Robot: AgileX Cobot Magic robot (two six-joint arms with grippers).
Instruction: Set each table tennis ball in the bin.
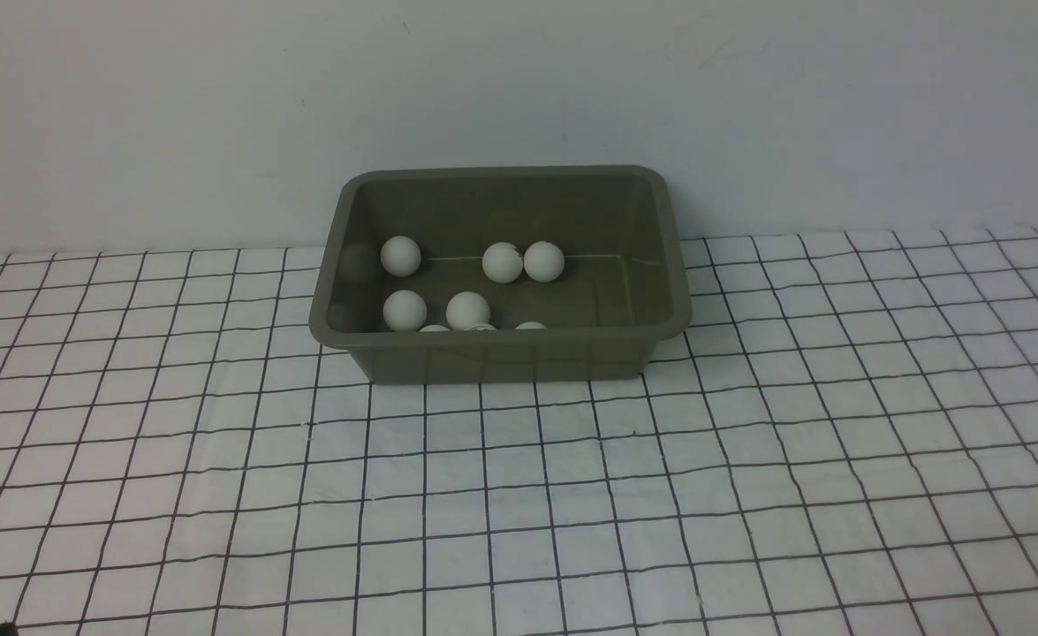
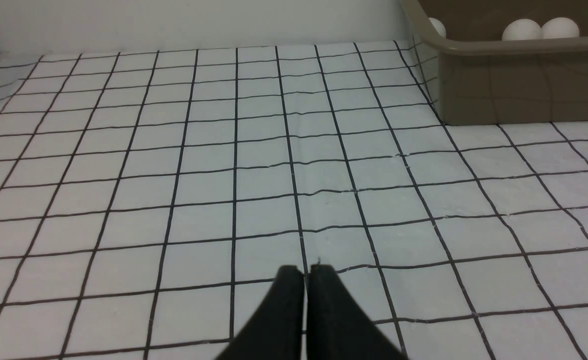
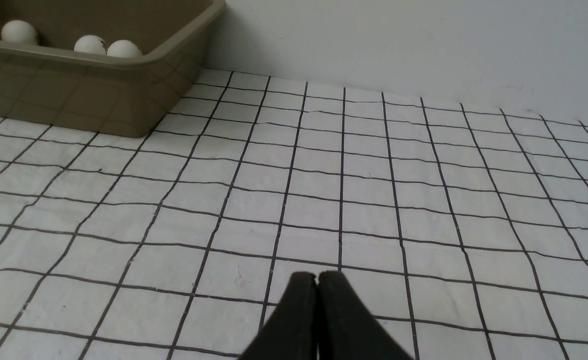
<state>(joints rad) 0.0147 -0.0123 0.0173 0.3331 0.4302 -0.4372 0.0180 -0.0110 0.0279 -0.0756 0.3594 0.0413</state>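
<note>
The bin (image 1: 501, 349) is sitting toward the far side of the bench (image 1: 748, 495), close to the wall, roughly centred between the two arms so either could reach it. The table tennis balls (image 1: 468, 310) are lying inside on the bin floor: five are showing fully in the front view and three more are peeking over the near rim, with any others likely hidden behind that wall. The sloping walls are keeping them from rolling out. No loose ball is showing on the checked cloth in any view.

The left gripper (image 2: 306, 270) is hanging low over bare cloth with its jaws pressed together and nothing between them, the bin well off to one side. The right gripper (image 3: 317, 276) is doing the same on its side, jaws closed and empty.

Judgement: both arms are looking parked, well apart from the bin, which fits a sorting job that is finished or nearly so; the full count cannot be confirmed.
</note>
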